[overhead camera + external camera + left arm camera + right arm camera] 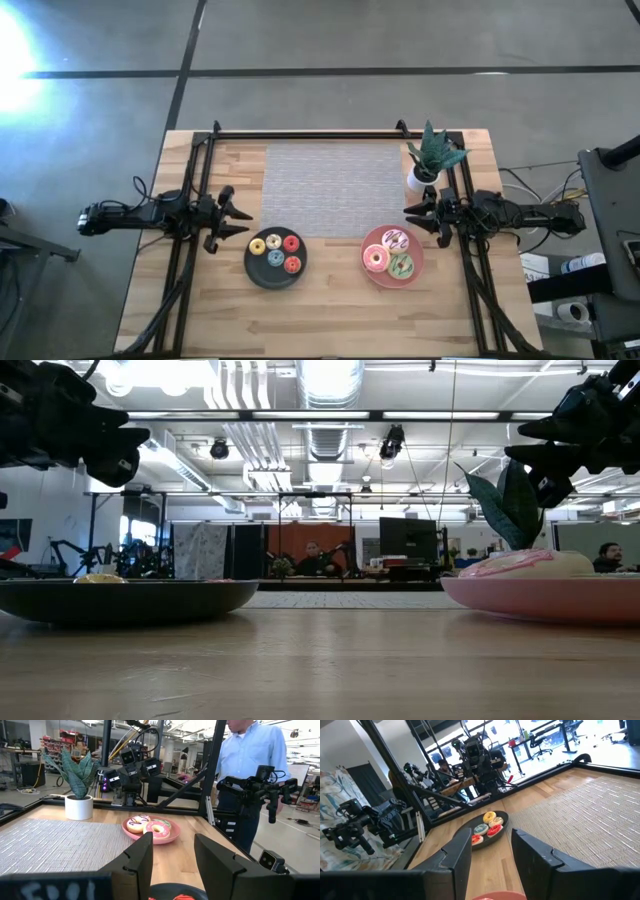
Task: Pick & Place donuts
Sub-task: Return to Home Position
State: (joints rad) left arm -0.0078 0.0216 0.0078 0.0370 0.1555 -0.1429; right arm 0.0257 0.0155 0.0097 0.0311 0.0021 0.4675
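Three larger donuts, pink-white sprinkled (396, 240), pink-orange (376, 259) and green (401, 266), lie on the round pink plate (371, 275). Several tiny donuts, yellow (257, 246), blue (275, 258) and orange-red (292, 264), lie on the round dark plate (262, 277). My left gripper (243, 221) hangs open in the air left of the dark plate. My right gripper (409, 218) hangs open above the pink plate's far edge. The left wrist view shows the pink plate (131, 834) with its donuts; the right wrist view shows the dark plate (501, 833) with the tiny ones.
A potted plant (430, 160) in a white pot stands at the table's far right. A grey woven mat (333, 188) covers the far middle. A dark frame (300, 132) edges the table. People show in the room beyond, one in a blue shirt (252, 750).
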